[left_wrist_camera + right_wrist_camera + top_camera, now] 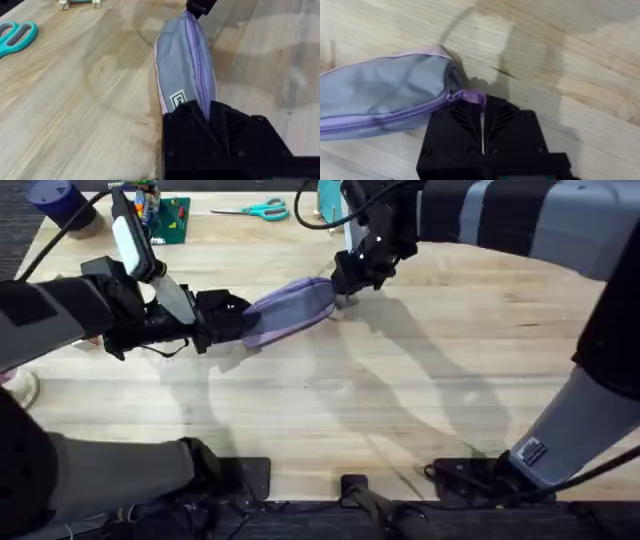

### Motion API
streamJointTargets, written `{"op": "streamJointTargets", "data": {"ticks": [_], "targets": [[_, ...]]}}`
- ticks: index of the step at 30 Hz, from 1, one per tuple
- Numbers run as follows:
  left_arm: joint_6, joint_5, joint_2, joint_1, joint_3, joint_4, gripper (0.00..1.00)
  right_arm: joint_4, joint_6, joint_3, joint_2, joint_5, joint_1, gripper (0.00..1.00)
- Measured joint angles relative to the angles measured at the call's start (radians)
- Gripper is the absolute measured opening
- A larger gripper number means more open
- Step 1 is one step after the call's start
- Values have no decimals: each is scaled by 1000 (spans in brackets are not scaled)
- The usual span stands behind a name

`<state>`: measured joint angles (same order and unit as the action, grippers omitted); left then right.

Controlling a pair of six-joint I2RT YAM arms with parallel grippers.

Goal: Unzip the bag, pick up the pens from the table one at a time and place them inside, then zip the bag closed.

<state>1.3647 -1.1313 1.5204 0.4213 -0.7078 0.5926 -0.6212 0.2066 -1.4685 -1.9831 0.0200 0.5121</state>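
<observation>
Overhead: left gripper (238, 320) clamps one end of the lavender pouch (292, 308), right gripper (345, 287) pinches its zipper tab (470, 96); the zipper looks shut, with no pens visibly packed yet.

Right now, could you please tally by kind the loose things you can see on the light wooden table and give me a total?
Lavender-purple fabric pencil pouch, held at both ends by the left gripper and right gripper: 1
Teal-handled scissors: 1
Green circuit board: 1
Teal object near the top edge: 1
Total: at least 4
</observation>
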Motion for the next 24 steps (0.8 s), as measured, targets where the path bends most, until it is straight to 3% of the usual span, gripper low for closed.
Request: {"op": "streamJointTargets", "data": {"ticks": [3,4,9,10,11,22,23,24], "targets": [[0,0,0,0,0,1,42,-19,0,-1,8,-1,0,42],[0,1,0,0,0,2,42,-36,-1,-6,13,-11,0,121],[0,3,0,8,0,1,42,-178,-15,-48,31,-78,-28,818],[0,3,0,8,0,1,42,-203,-30,-59,37,-84,-32,938],[0,3,0,8,0,1,42,-231,-49,-73,46,-91,-36,981],[0,3,0,8,0,1,42,-270,-209,-125,186,-110,-35,996],[0,3,0,8,0,1,59,-270,-216,-125,187,-110,-35,996],[4,4,0,8,0,1,148,-270,-223,-125,187,-110,-35,996]]}}
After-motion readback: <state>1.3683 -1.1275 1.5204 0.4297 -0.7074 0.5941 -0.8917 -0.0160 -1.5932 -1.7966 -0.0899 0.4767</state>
